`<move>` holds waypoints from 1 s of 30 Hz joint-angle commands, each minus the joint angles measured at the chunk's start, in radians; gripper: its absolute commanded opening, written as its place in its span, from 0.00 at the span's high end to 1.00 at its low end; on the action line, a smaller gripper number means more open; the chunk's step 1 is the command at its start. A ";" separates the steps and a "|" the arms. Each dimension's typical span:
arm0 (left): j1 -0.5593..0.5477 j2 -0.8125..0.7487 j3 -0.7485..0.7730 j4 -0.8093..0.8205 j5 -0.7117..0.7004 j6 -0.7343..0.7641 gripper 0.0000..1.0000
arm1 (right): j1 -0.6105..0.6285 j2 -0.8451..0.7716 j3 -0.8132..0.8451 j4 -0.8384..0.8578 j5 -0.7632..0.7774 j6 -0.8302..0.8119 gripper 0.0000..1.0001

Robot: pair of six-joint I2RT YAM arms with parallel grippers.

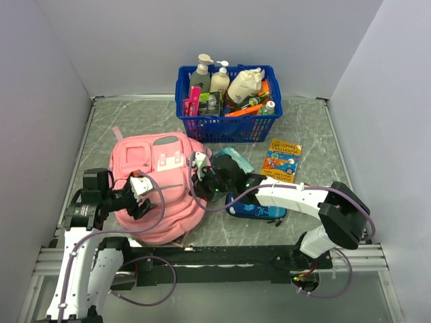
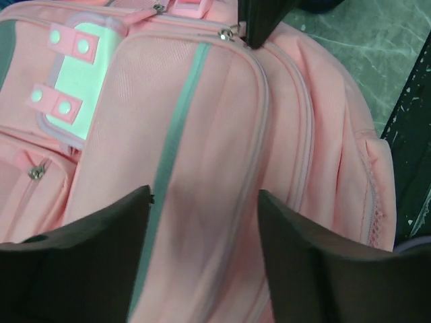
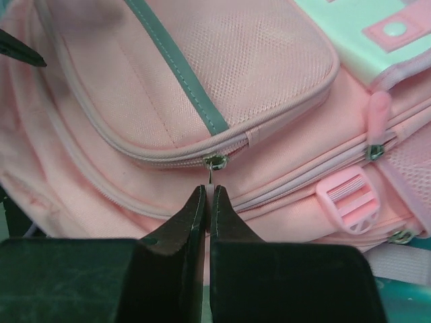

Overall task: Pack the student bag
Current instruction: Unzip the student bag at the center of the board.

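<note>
The student bag is a large pink backpack lying flat at the left middle of the table, front pockets facing up. My right gripper is shut on the thin pink zipper pull of the front pocket, just below the metal slider; in the top view it sits at the bag's right edge. Over the front pocket fabric hovers my left gripper, open with nothing between its fingers. In the top view the left gripper is over the bag's left side.
A blue plastic basket of bottles and supplies stands at the back centre. A colourful book lies right of the bag. A small blue pencil case lies under my right arm. Grey walls close the sides and back.
</note>
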 commanded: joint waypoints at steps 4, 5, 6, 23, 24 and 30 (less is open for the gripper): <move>-0.006 0.097 0.089 0.090 0.003 -0.002 0.13 | 0.031 -0.078 -0.015 -0.027 0.029 0.019 1.00; -0.003 0.117 0.099 0.156 -0.030 -0.029 0.12 | 0.032 -0.085 -0.021 -0.029 0.049 0.022 1.00; -0.001 0.157 0.105 0.190 -0.076 -0.025 0.12 | 0.031 -0.102 -0.026 -0.035 0.062 0.025 1.00; 0.224 0.725 0.421 -0.264 0.100 0.508 0.12 | 0.008 -0.207 -0.071 -0.151 0.228 0.013 1.00; 0.177 0.690 0.401 -0.230 0.077 0.481 0.12 | 0.008 -0.205 -0.068 -0.153 0.231 0.013 1.00; 0.004 0.541 0.225 0.235 0.032 0.202 0.12 | 0.006 -0.187 -0.055 -0.154 0.234 0.016 1.00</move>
